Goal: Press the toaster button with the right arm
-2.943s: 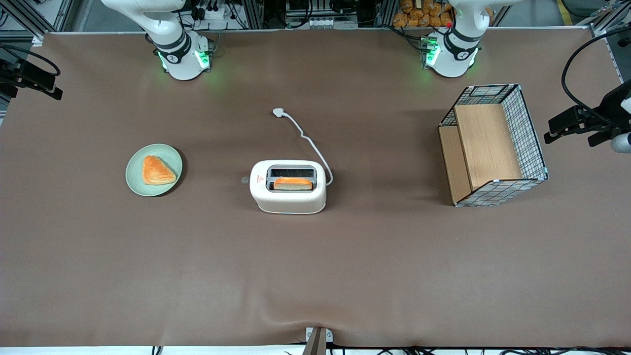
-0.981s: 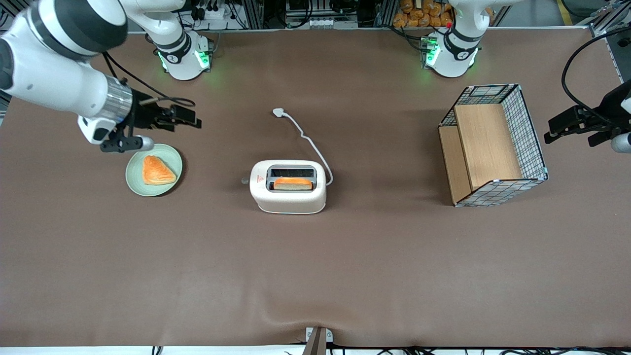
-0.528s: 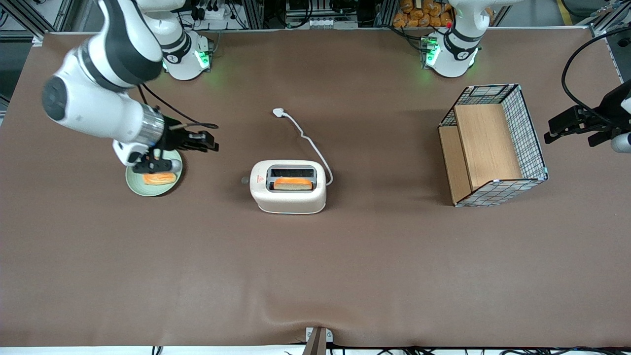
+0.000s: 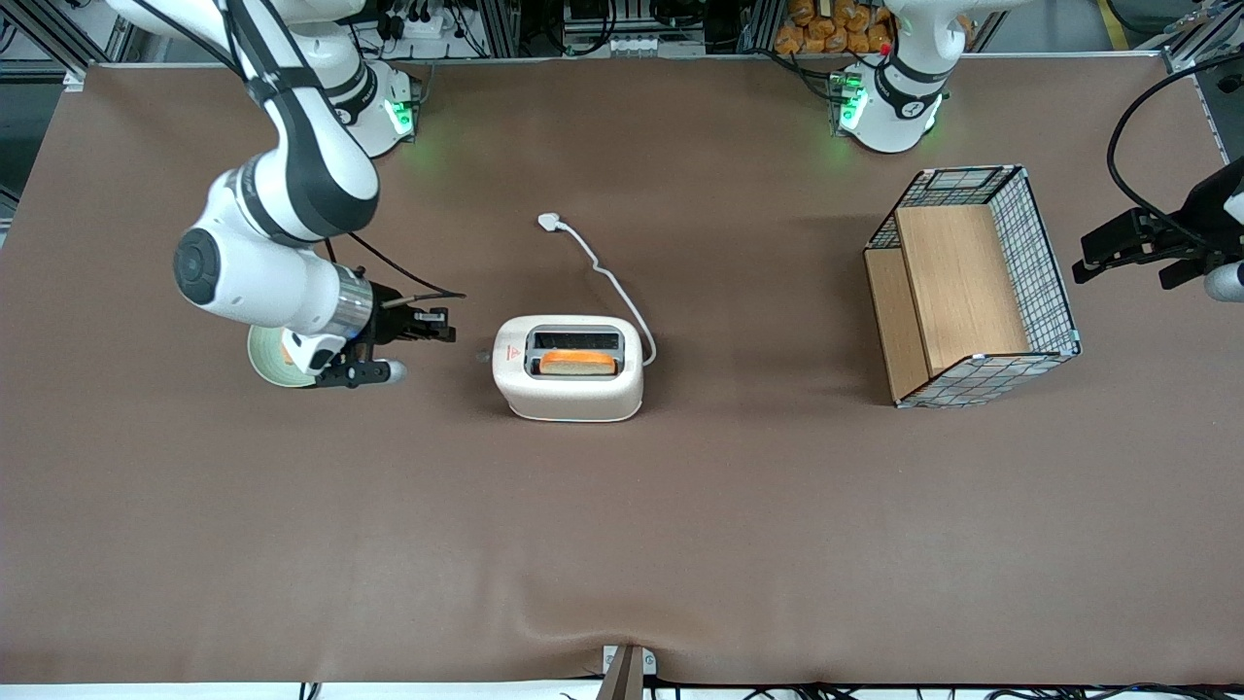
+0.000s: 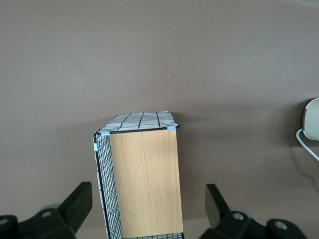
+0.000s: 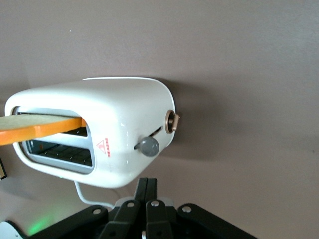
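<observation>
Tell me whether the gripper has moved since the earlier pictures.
Yes. The gripper has come across the green plate toward the toaster, now close beside its button.

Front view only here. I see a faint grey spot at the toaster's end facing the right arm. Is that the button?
Observer: Yes. The right wrist view shows the toaster button, a grey knob on a slit in the toaster's end face.
Operator: Anything else on that face?
Observer: A round brass-rimmed dial beside the knob.
Operator: Gripper?
Observer: The gripper is shut, fingers together, pointing at that end face, not touching it.
</observation>
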Robot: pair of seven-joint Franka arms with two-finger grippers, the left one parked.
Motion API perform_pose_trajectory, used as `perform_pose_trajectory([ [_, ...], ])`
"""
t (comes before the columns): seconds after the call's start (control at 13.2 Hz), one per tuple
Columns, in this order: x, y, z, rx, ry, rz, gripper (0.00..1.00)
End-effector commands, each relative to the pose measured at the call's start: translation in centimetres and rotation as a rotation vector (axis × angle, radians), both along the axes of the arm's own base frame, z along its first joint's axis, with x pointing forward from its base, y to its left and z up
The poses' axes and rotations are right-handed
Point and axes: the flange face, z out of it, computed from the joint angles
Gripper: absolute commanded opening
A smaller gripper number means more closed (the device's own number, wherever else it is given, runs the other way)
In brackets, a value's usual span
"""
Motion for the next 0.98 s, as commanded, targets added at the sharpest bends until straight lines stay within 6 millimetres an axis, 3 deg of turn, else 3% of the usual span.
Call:
perform_pose_trajectory([
  [0.0,0.2,1.6,-1.0,0.029,-0.019,0.012,0.00],
  [0.75,0.5,2.5,-4.5,0.026,-0.014,0.002,0.00],
  [0.91,0.6,2.7,-5.9,0.023,-0.011,-0.003,0.00],
])
